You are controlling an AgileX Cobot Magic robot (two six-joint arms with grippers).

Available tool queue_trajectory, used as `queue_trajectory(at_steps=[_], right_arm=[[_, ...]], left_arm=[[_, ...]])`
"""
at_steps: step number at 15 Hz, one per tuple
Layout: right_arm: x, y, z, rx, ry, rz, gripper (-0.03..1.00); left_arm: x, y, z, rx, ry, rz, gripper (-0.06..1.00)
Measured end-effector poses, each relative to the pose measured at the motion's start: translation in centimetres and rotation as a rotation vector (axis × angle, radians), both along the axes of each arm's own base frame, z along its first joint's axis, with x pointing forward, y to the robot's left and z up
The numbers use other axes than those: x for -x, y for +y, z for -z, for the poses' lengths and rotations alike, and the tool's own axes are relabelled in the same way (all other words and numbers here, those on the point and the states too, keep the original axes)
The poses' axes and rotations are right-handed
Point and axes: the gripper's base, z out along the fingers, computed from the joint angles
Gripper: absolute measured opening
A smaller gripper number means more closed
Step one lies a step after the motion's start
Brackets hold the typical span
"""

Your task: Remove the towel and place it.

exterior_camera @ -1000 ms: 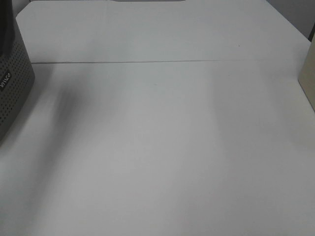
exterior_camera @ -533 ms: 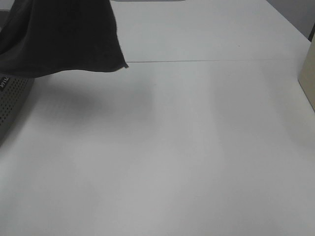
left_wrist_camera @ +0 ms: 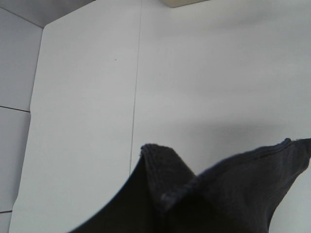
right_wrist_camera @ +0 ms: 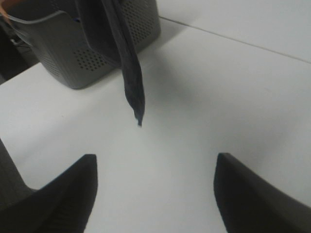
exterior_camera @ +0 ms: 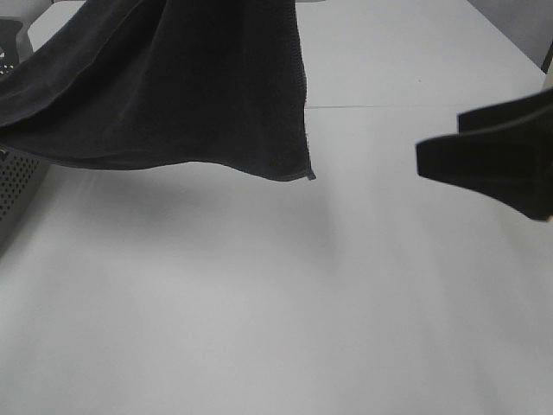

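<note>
Our left fingers, hidden under bunched cloth, clamp the dark navy towel, which hangs below them over the white counter, one end trailing toward the grey perforated basket. Our right fingers spread wide, the free corner just ahead, likely to catch it.

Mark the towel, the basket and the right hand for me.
towel (exterior_camera: 173,86), exterior high view, middle of the hanging cloth.
basket (right_wrist_camera: 68,65), right wrist view, perforated side wall.
right hand (right_wrist_camera: 155,167), right wrist view, gap between its open fingers.
</note>
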Motion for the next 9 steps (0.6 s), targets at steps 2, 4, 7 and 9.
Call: queue_trajectory(at_steps=[2, 4, 7, 9], right_arm=[[-2.2, 1.0, -0.4, -0.05, -0.028, -0.087, 0.66], [-5.1, 2.0, -0.3, -0.094, -0.036, -0.163, 0.66], [-7.7, 3.2, 1.1, -0.147, 0.019, -0.295, 0.68], [-8.3, 3.6, 2.3, -0.177, 0.08, -0.349, 0.7]], left_arm=[[0.2, -0.2, 0.0, 0.019, 0.014, 0.019, 0.0], [0.3, -0.4, -0.2, 0.048, 0.021, 0.034, 0.0], [0.2, -0.8, -0.6, 0.105, -0.001, 0.045, 0.0], [-0.6, -1.6, -0.3, 0.149, -0.026, 0.042, 0.0]])
